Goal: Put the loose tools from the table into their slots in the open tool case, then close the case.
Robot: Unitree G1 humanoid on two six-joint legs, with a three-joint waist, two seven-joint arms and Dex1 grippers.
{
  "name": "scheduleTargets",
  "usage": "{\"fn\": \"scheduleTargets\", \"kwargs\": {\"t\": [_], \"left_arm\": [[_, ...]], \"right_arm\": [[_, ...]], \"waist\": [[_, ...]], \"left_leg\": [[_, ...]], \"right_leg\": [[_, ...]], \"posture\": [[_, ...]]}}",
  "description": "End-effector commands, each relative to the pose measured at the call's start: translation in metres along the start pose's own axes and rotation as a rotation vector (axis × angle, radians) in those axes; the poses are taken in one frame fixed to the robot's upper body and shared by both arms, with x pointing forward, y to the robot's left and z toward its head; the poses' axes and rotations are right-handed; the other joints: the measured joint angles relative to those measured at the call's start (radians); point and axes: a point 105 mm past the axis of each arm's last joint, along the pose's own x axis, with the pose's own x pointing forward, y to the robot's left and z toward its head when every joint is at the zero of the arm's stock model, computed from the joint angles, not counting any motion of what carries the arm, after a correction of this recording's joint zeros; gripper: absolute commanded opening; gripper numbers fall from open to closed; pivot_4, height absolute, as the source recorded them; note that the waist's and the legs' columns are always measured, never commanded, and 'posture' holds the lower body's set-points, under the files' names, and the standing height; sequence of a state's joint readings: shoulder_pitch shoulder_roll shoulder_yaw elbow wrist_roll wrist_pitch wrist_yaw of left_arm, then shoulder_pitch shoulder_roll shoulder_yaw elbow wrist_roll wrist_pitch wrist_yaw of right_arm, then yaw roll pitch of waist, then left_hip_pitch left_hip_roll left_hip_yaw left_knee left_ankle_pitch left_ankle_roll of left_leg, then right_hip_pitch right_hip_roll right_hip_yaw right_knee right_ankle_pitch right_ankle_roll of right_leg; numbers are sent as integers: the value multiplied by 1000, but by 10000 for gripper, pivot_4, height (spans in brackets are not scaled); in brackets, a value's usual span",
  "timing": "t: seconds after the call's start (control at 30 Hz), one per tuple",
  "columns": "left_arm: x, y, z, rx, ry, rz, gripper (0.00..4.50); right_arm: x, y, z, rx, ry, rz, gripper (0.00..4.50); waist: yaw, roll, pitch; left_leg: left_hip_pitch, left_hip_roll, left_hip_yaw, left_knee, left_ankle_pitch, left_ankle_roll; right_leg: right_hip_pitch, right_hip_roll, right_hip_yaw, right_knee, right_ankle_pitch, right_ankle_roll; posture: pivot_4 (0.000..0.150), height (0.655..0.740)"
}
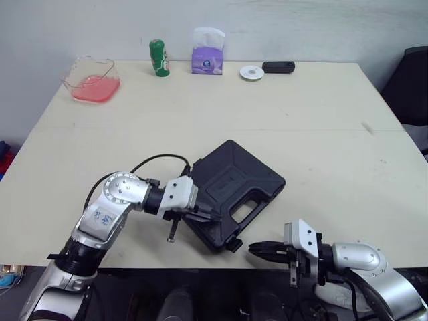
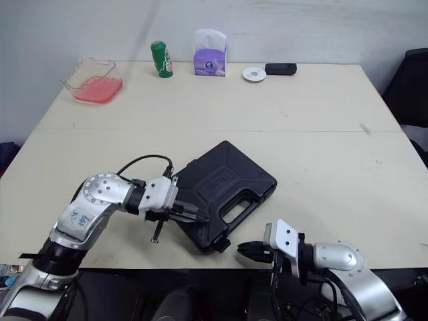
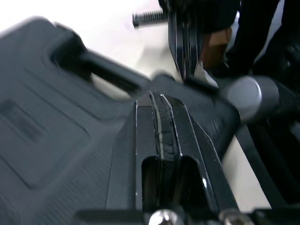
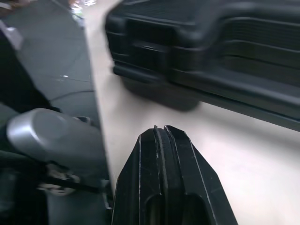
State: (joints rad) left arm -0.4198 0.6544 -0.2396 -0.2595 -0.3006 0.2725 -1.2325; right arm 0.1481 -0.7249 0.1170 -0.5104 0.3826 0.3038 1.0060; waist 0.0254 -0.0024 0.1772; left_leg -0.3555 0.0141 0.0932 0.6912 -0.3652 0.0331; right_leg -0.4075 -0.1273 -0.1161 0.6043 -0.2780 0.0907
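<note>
So the tool case is already closed, lid down. It lies flat and turned at an angle on the table, close to the front edge, with one corner nearly at the edge. Its handle cut-out is on the side facing the robot's right.

The left gripper reaches in from the left over the near part of the lid. In the left wrist view its fingers are pressed flat together with nothing between them, lying right along the black lid. It looks like they're touching it, but I can't tell for sure.

The right gripper sits at the front edge of the table, just beside the case's nearest corner but apart from it. The right wrist view shows its fingers squeezed together too, gripping nothing, with the tips pointed at the case's side wall and a latch straight ahead.

The rest of the stuff is along the far edge of the table, well away from the case:
- a clear tub with a pink bottom
- a green bottle
- a purple tissue pack
- a small white disc
- a little black gadget just beside the disc
</note>
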Motion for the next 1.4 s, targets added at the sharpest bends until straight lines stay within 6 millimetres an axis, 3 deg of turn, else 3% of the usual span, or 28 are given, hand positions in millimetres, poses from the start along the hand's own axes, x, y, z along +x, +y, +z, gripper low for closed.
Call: {"fn": "scheduleTargets", "kwargs": {"t": [0.03,0.23,0.5,0.7,0.8,1.17,1.27,1.4], "left_arm": [[5,-8,-12,-5,75,-19,0],[11,-22,-41,-66,205,-46,0],[6,-21,-53,-126,227,-1,0],[9,-18,-53,-130,210,17,0],[9,-19,-53,-131,210,23,0],[7,-24,-53,-146,221,33,0],[5,-21,-50,-136,200,57,0],[-5,-8,-29,-106,55,147,0]], "right_arm": [[6,8,10,-35,-47,46,170],[14,12,11,-34,-78,69,170],[21,6,12,-57,-133,60,170],[27,3,18,-81,-160,85,170],[33,0,30,-81,-194,89,170],[42,-8,59,-105,-213,120,170],[38,-9,61,-107,-191,126,170],[19,-13,57,-109,-133,117,170]], "waist": [[0,0,0],[-1,1,-1],[-1,3,-4],[-2,4,-4],[-2,4,-4],[-16,5,-5],[-22,6,-5],[-25,7,-4]], "left_leg": [[0,0,0,0,0,0],[2,0,0,0,0,0],[5,0,0,-1,-1,0],[9,0,-1,-2,-1,0],[16,0,-1,-6,-2,0],[19,1,-1,-9,-1,-2],[19,2,-1,-9,-1,-2],[18,2,-1,-10,-2,-3]], "right_leg": [[0,0,0,0,0,0],[2,0,0,1,0,0],[6,-1,0,-1,0,0],[10,-1,0,-2,0,0],[15,-2,0,-4,0,-1],[14,-2,0,-2,-2,-4],[14,-2,0,-1,-2,-4],[13,-2,0,-2,-2,-4]], "posture": [[1500,7400],[1500,7400],[1500,7400],[1500,7400],[1500,7400],[1500,7400],[1500,7400],[1500,7400]]}}
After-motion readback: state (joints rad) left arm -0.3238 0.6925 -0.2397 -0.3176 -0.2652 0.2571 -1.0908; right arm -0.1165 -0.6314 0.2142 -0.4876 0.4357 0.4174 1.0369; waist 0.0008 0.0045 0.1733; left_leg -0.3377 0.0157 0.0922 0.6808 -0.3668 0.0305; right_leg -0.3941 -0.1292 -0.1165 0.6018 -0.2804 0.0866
